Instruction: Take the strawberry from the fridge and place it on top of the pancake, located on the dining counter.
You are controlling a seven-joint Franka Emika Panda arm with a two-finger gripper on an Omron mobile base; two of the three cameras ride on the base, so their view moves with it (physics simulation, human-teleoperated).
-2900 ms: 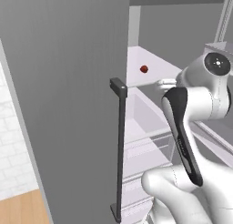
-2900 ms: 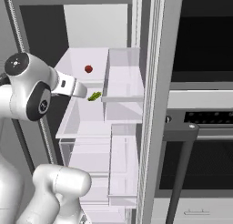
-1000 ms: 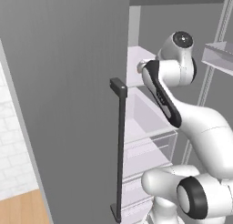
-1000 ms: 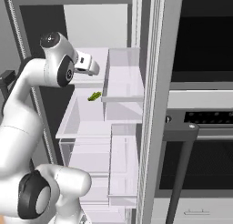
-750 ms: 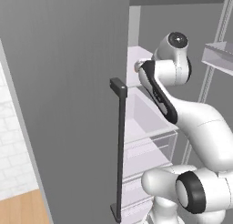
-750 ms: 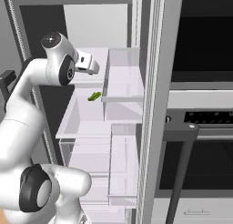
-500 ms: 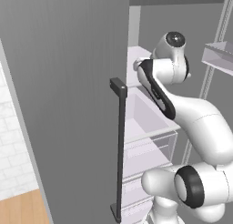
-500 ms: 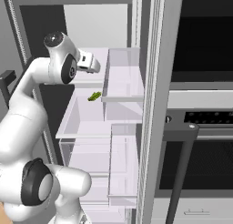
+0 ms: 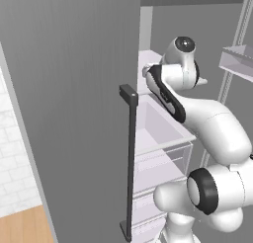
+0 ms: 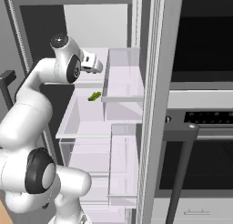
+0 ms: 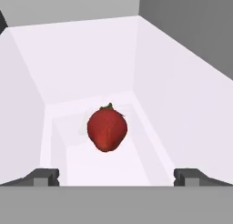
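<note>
You are early on: the tall grey fridge (image 10: 154, 82) stands open and your gripper (image 11: 116, 175) hangs wide apart, holding nothing. The small dark red strawberry (image 11: 107, 129) lies on the white shelf just ahead, centred between the fingertips. Grasping, carrying and placing on the pancake all remain.

White arm with dark joints: raised from the base, bent at the elbow, forearm stretched forward and level at upper height. Wrist: tilted down, pointing at the strawberry. Tool (image 11: 116, 176): jaws spread wide, nothing between them; two dark fingertips (image 11: 43, 176) at either side of the hand view.
</note>
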